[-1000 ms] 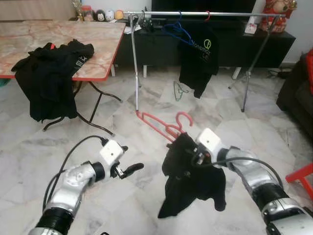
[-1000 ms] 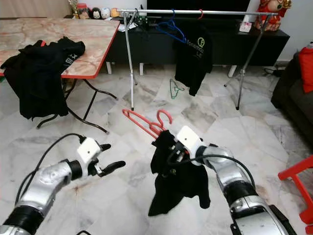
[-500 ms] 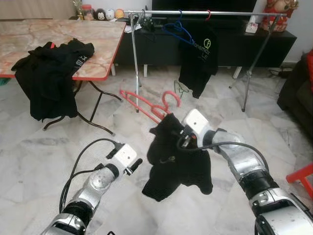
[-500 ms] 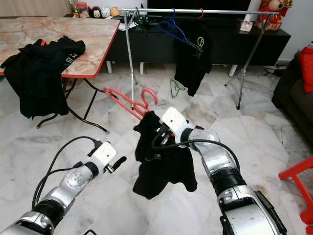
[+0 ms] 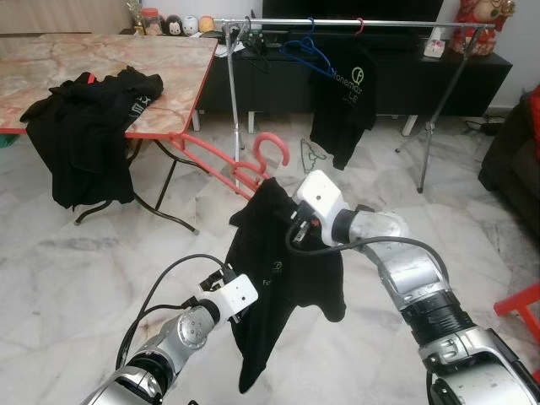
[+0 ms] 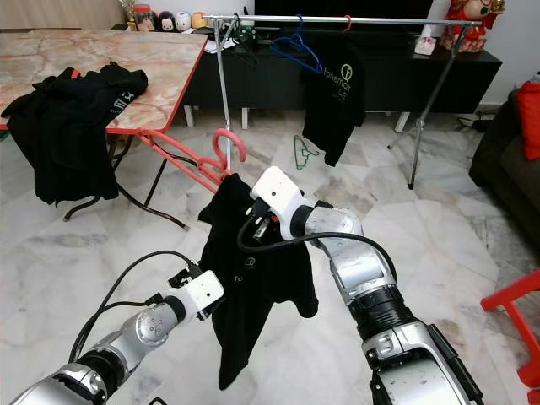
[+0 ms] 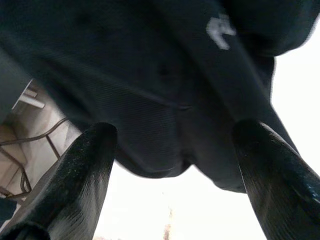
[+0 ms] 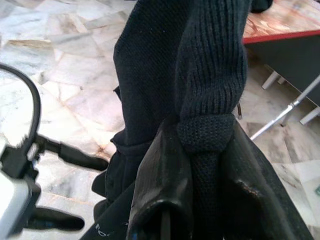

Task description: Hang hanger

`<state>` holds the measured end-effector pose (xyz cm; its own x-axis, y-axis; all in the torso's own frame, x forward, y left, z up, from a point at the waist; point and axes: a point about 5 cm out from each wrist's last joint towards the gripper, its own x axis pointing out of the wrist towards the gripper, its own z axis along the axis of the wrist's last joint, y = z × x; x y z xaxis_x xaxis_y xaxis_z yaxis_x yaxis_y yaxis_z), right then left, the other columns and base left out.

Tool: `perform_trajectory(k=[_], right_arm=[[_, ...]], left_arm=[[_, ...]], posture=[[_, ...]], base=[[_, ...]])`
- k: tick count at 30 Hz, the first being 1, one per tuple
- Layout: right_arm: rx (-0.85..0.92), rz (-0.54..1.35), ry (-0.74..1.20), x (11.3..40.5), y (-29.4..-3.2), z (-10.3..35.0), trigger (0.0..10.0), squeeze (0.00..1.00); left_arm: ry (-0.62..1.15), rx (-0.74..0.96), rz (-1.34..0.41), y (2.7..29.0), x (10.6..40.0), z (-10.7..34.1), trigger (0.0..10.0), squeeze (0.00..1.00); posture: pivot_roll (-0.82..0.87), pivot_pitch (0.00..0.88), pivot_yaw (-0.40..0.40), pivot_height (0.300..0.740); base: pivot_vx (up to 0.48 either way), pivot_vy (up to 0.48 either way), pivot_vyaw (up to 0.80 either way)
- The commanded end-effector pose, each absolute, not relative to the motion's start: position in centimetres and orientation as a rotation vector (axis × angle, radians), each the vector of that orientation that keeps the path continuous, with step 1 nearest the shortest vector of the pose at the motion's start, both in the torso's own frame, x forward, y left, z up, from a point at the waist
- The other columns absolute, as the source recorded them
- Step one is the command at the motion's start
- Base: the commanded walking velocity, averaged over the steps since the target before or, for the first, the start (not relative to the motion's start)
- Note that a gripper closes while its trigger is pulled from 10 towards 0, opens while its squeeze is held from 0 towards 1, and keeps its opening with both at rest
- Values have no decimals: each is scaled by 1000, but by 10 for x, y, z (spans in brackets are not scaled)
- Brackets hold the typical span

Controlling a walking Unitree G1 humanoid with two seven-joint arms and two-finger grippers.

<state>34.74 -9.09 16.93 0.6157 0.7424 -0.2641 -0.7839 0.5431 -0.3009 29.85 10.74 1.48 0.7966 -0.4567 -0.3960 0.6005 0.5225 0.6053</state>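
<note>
Gripping a black shirt [image 5: 278, 270] by its knitted collar, the right gripper [image 8: 200, 165] has its two fingers pinched tight on the ribbing, the right wrist view showing the fold squeezed between them. The garment hangs down from that grip; a red hanger [image 5: 240, 164] juts up and away from the gripper toward the robot's left, its hook curling just above the collar and its long bar slanting off past the shirt's shoulder. Whether the hanger is caught in the same pinch or merely threaded through the neck cannot be told.

Below the right gripper and to the robot's left, the left gripper [image 7: 175, 170] has its fingers spread wide, nothing between them, with the shirt's lower folds just ahead and, as far as can be seen, not touching. The head views place it beside the dangling hem [image 6: 232, 354].

Well beyond both, the rail [image 5: 354, 24] runs crosswise on its stand, already carrying a blue hanger [image 5: 305, 52] and another black shirt [image 5: 344, 105]. The red hanger's hook lies nearer the right arm, so lifting it forward and up to the rail looks like that arm's job.

The head views give the rail and the hanger's slant; the right wrist view alone shows the pinch on the collar, and the left wrist view the open fingers under the cloth.
</note>
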Motion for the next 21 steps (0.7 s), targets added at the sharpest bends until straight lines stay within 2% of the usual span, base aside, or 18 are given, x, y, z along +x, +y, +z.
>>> perform_trajectory(k=[1, 4, 8, 16, 21], right_arm=[[-410, 928, 48, 345, -85, 185, 0, 0], [-415, 952, 43, 340, -78, 188, 0, 0], [-413, 968, 41, 337, -75, 189, 0, 0], [-423, 979, 41, 332, -73, 191, 0, 0], [-423, 979, 41, 332, -73, 191, 0, 0]], left_arm=[[206, 843, -651, 107, 295, 10, 10000, 0], [218, 964, -639, 103, 294, 4, 10000, 0], [200, 1033, -610, 94, 296, 5, 10000, 0], [210, 1130, -483, 84, 301, 6, 10000, 0], [210, 1130, -483, 84, 301, 6, 10000, 0]], posture=[[-91, 0, -33, 740], [-91, 0, -33, 740], [-98, 0, -35, 740], [-98, 0, -35, 740], [-98, 0, -35, 740]], base=[[0, 0, 0], [0, 0, 0], [0, 0, 0], [0, 0, 0], [0, 0, 0]])
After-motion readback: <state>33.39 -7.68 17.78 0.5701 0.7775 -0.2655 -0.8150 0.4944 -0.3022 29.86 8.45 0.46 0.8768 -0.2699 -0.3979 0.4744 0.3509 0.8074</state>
